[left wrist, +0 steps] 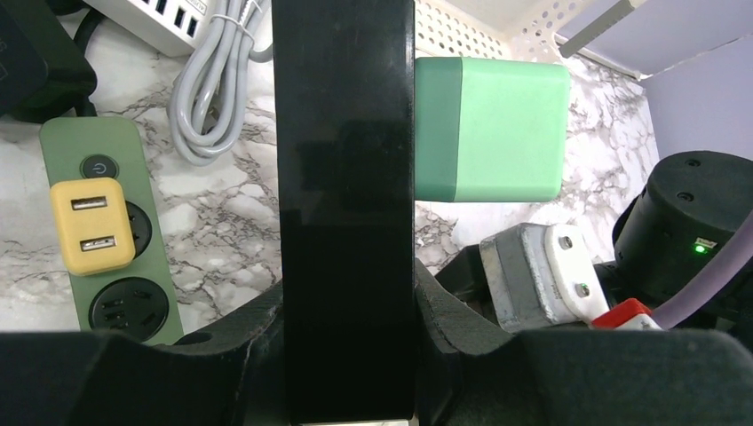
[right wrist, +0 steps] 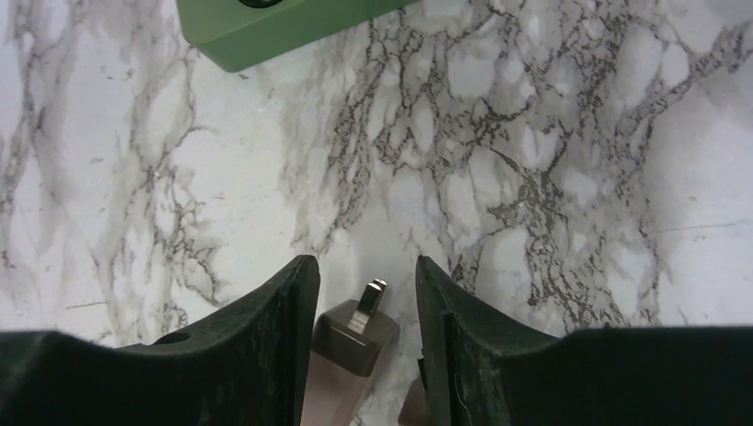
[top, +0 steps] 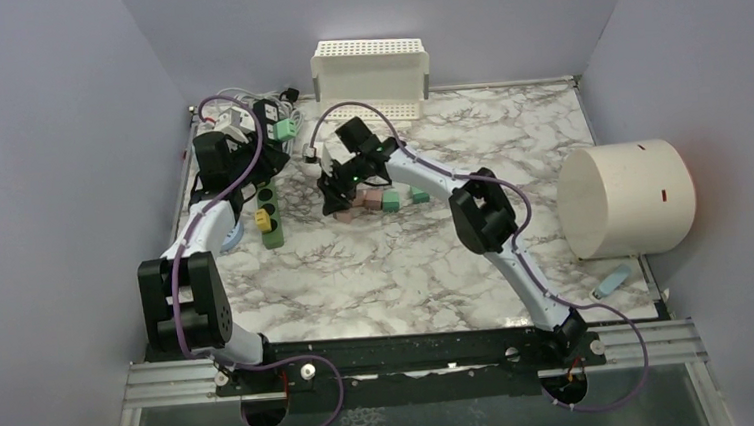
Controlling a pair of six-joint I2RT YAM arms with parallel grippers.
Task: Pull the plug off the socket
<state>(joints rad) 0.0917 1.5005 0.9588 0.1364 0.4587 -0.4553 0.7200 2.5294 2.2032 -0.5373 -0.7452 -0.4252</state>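
over the marble table [top: 436, 259], left gripper [left wrist: 348, 293] pinched a black strip [left wrist: 342, 133] bearing a green plug [left wrist: 493, 129]; right gripper [right wrist: 366, 264] spread around a pink plug [right wrist: 351, 342].

The plug [left wrist: 91, 224] sits in the socket strip [left wrist: 67, 142], adapters [top: 377, 201] to its right.

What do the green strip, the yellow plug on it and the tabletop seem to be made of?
Green strip: likely moulded plastic, matte, uniformly coloured.
Yellow plug: plastic, smooth, rounded edges, slight sheen.
Tabletop: marble-patterned, grey veins on white; stone or printed laminate, can't tell.
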